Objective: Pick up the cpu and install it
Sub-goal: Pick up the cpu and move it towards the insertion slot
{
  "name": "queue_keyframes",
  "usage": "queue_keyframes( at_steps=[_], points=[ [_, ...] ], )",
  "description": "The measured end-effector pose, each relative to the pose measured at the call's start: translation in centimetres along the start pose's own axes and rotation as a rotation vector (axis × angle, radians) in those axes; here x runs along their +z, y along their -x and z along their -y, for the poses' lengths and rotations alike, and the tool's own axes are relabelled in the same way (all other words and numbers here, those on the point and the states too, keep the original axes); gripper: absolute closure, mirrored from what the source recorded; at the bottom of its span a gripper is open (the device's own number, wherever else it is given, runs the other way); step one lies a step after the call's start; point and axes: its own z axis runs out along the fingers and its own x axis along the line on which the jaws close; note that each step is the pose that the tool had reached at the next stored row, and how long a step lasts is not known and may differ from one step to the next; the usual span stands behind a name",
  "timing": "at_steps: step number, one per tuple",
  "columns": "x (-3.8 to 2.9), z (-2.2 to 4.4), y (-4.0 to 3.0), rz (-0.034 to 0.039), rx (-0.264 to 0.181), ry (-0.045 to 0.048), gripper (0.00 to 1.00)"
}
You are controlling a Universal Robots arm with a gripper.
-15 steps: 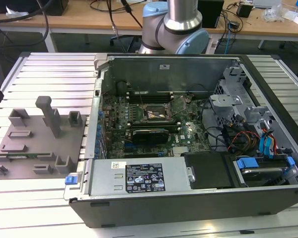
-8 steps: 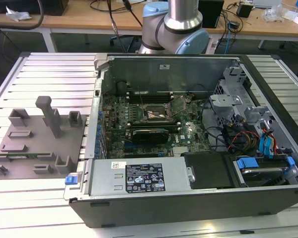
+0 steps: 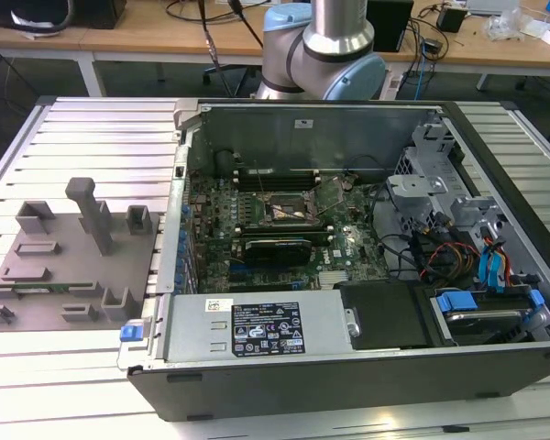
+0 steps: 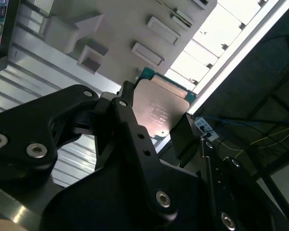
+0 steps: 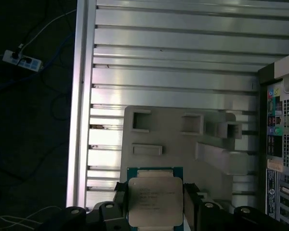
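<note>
The cpu [image 5: 154,199] is a small square chip with a pale silvery top and a green rim. It sits between my gripper's [image 5: 155,204] two black fingers [image 5: 119,195], which are shut on its opposite edges. In the second wrist view the cpu [image 4: 160,109] is held the same way in the gripper [image 4: 156,122], with the grey fixture [image 4: 120,24] far behind it. The chip hangs above the near end of that grey fixture [image 5: 178,137]. In the exterior view the open socket [image 3: 291,209] lies in the middle of the motherboard inside the computer case [image 3: 367,362].
The grey fixture [image 3: 73,247] with its upright posts lies on the slatted aluminium table [image 3: 82,376], to the exterior view's left of the case. The arm's base [image 3: 325,46] stands behind the case. Drive cages and cables [image 3: 467,247] fill the case's right side. The table edge [image 5: 79,96] borders dark floor.
</note>
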Motion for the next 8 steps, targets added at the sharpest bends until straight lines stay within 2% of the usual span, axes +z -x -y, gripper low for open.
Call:
queue_keyframes(
  at_steps=[1, 3, 5, 8],
  points=[
    [-0.3, -0.03, 0.01, 0.0001, 0.0, 0.0, 0.45],
    [-1.53, -0.12, 0.04, -0.0001, 0.0, 0.0, 0.45],
    [-2.32, -0.18, 0.06, 0.0, 0.0, 0.0, 0.45],
    [-3.9, -0.29, 0.1, 0.0, 0.0, 0.0, 0.45]
  ],
)
